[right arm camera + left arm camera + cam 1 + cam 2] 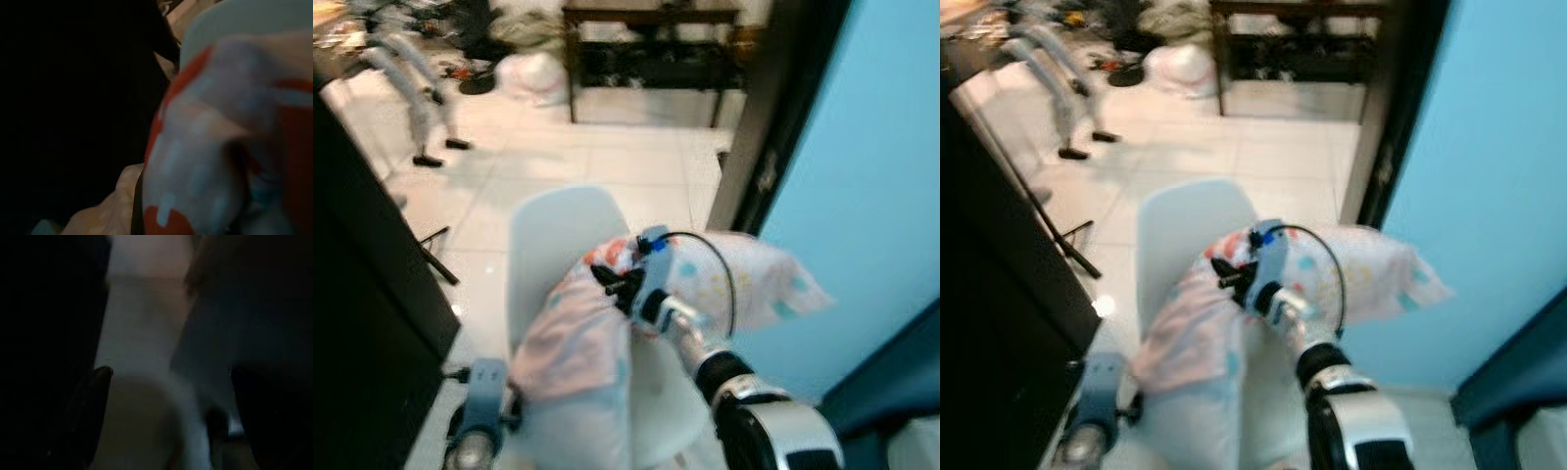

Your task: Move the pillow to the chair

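A white pillow [576,338] with red, blue and yellow prints lies crumpled over the seat of a white plastic chair [558,227], one corner sticking out toward the blue wall. My right gripper [619,284] reaches in from the lower right and is shut on the pillow's printed cloth near the chair back. The right wrist view has the same cloth [205,147] bunched close against the lens. My left arm [475,411] is low beside the chair's left front. In the dark left wrist view its black fingers [93,416] stand apart with nothing between them.
A tall black door [362,294] stands close on the left. A blue wall [862,147] and a dark door frame [773,117] close the right side. Beyond the chair, tiled floor [607,147] leads to a dark table [646,39], a white bag [533,76] and the grey legs of a humanoid robot.
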